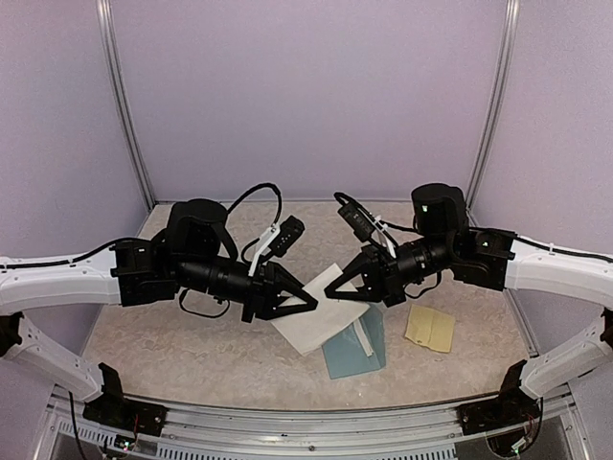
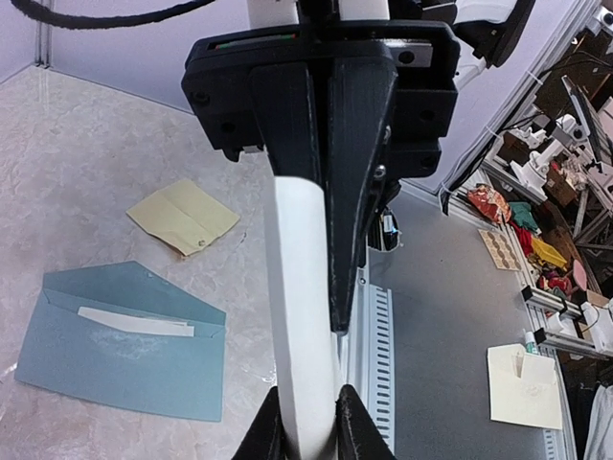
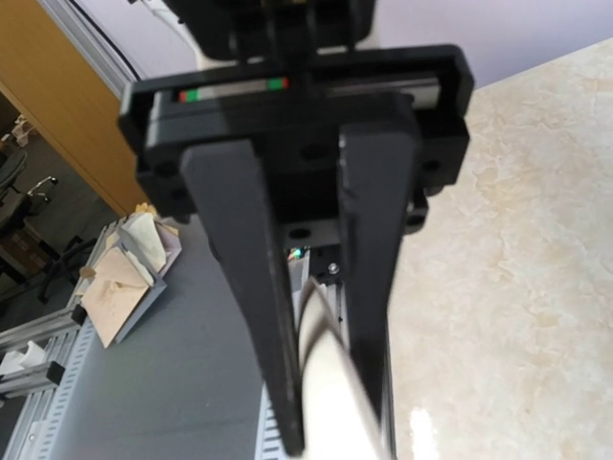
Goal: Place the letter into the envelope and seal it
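The white letter (image 1: 314, 324) hangs folded above the table between the two arms. My left gripper (image 1: 312, 304) is part open on one edge of it; in the left wrist view its fingertips (image 2: 270, 433) pinch the bowed sheet (image 2: 302, 316). My right gripper (image 1: 335, 291) faces it with its jaws together on the letter's opposite edge (image 2: 330, 321). In the right wrist view the letter (image 3: 330, 402) runs between the right gripper's fingers. The teal envelope (image 1: 356, 351) lies flat below, flap open (image 2: 124, 335), with a white strip inside.
A yellow-tan paper envelope (image 1: 430, 329) lies right of the teal one, also in the left wrist view (image 2: 182, 216). The aluminium frame rail (image 1: 306, 422) runs along the near edge. Cables loop above both wrists.
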Available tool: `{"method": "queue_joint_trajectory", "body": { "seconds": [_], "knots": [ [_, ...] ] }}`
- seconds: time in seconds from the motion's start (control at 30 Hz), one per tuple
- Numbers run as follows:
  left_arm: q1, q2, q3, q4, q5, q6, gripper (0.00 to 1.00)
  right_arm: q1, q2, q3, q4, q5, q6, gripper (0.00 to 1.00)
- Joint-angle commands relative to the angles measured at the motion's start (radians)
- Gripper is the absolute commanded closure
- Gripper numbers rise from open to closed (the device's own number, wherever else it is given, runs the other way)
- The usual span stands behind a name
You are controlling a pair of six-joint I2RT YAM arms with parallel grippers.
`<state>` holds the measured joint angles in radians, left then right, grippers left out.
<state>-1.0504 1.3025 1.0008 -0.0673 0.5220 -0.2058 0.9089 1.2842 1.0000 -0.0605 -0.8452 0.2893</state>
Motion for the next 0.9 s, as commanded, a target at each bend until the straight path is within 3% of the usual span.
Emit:
{"method": "queue_joint_trajectory", "body": {
  "seconds": [0.0, 0.17, 0.33, 0.4, 0.57, 0.77, 0.87],
  "knots": [
    [0.003, -0.026, -0.019, -0.011, -0.004, -0.009, 0.81, 0.009, -0.025, 0.023, -0.036, 0.010, -0.022, 1.00],
    [0.007, -0.032, -0.025, 0.007, 0.004, -0.019, 0.81, 0.009, -0.025, 0.023, -0.050, 0.014, -0.030, 1.00],
    [0.010, -0.032, -0.035, 0.032, 0.012, -0.028, 0.99, 0.010, -0.024, 0.024, -0.055, 0.039, -0.030, 1.00],
    [0.014, -0.034, -0.041, 0.032, 0.007, -0.029, 1.00, 0.010, -0.039, 0.022, -0.058, 0.068, -0.029, 0.88],
    [0.026, -0.052, -0.062, 0.045, 0.008, -0.044, 1.00, -0.010, -0.116, 0.010, -0.069, 0.160, -0.021, 0.44],
    [0.033, -0.085, -0.087, 0.103, 0.045, -0.075, 1.00, -0.050, -0.182, -0.031, -0.049, 0.204, 0.019, 0.11],
    [0.035, -0.094, -0.096, 0.125, 0.062, -0.091, 1.00, -0.049, -0.161, -0.035, -0.048, 0.158, 0.024, 0.01]
  ]
}}
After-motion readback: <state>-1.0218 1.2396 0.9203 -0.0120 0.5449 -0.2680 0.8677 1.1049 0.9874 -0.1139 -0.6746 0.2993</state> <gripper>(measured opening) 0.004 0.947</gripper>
